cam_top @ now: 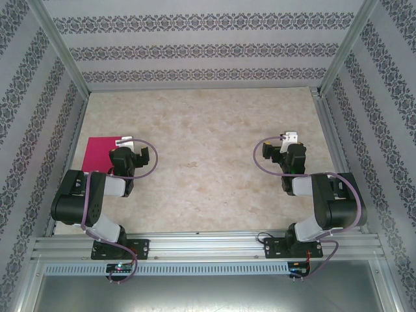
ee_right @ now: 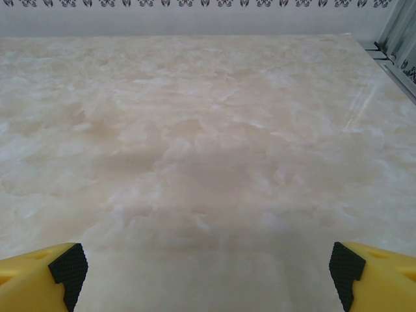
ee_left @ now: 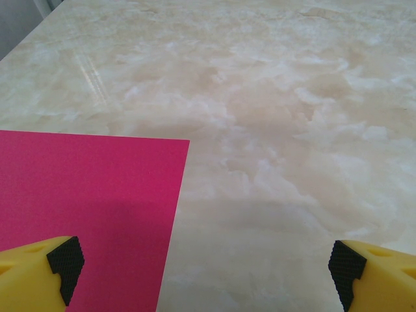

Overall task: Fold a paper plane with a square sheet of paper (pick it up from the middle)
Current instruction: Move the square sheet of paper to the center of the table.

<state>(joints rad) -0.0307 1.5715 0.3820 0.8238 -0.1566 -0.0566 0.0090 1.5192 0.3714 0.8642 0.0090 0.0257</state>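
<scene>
Yellow black-padded fingers [ee_left: 32, 273] splayed — left claw [ee_left: 207, 276] released, arm folded low, over the flat magenta square sheet of paper [ee_left: 84, 208] at nine o'clock on marbled tabletop [ee_left: 292, 130]; right claw [ee_right: 205, 273] released too.

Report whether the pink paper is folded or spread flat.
Spread flat: the square sheet of paper lies on the table with straight edges, one sharp corner and no crease in the part shown.

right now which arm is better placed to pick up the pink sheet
Left. The square sheet of paper lies flat, partly beneath the open left gripper. The right gripper, also open, hangs over bare table on the opposite side.
</scene>
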